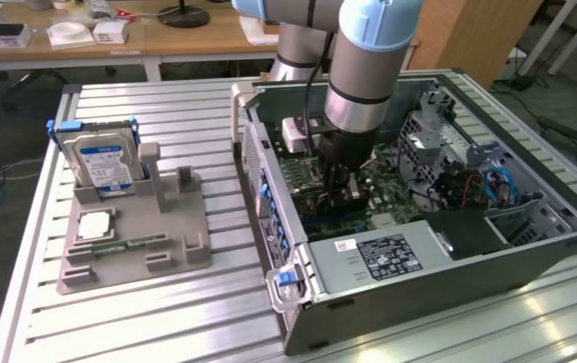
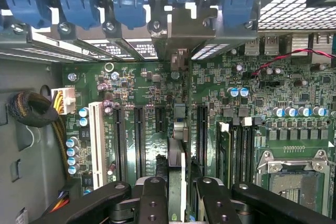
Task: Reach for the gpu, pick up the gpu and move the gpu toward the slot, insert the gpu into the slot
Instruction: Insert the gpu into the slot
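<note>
My gripper point(image 2: 178, 195) is deep inside the open computer case point(image 1: 424, 283), straight above the green motherboard point(image 2: 142, 85). Its two black fingers point(image 2: 152, 198) are shut on the gpu point(image 2: 179, 129), a thin card seen edge-on that runs up toward the case's rear openings. The card's metal bracket end point(image 2: 180, 59) is level with the blue rear clips point(image 2: 128, 9). The gpu stands upright along the slot line, and the slot under it is hidden by the card's edge. Long black connectors point(image 2: 139, 140) lie parallel on either side. In the exterior view the gripper point(image 1: 341, 198) hangs low over the board.
Beside the gpu are upright memory sticks point(image 2: 226, 150) and the square silver processor socket point(image 2: 296, 182). A cable bundle point(image 2: 31, 109) lies by the case wall. On the exterior view's left, a grey holder point(image 1: 182, 261) carries the hard drive point(image 1: 107, 162), a processor chip point(image 1: 94, 225) and a green memory stick point(image 1: 131, 243).
</note>
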Tool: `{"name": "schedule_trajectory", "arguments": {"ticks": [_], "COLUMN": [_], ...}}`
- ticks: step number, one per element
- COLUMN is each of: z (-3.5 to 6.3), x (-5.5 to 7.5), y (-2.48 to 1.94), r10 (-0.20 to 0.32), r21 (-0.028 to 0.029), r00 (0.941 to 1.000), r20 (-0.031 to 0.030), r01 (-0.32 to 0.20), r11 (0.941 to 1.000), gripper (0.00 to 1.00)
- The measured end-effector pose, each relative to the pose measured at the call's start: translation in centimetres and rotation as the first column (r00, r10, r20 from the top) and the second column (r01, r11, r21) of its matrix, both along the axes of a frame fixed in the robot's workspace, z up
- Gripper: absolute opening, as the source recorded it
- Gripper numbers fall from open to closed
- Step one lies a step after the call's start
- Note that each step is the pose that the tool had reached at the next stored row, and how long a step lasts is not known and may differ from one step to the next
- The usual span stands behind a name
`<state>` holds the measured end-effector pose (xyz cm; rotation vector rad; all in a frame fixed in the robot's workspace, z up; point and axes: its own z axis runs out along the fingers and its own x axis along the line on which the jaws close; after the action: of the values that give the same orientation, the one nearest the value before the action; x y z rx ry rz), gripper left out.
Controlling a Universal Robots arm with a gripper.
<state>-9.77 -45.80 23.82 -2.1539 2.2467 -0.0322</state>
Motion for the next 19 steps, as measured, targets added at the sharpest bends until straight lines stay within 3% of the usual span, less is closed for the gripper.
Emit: {"name": "schedule_trajectory", "arguments": {"ticks": [3,19], "z": [0.19,0.57], "x": [0.01,0.0], "y": [0.02,0.0], "r10": [0.0,0.005], "r21": [0.0017,0.0], "r00": [1.0,1.0], "r20": [0.0009,0.0], "r01": [0.0,-0.005], "r11": [1.0,1.0], "gripper": [0.26,0.26]}}
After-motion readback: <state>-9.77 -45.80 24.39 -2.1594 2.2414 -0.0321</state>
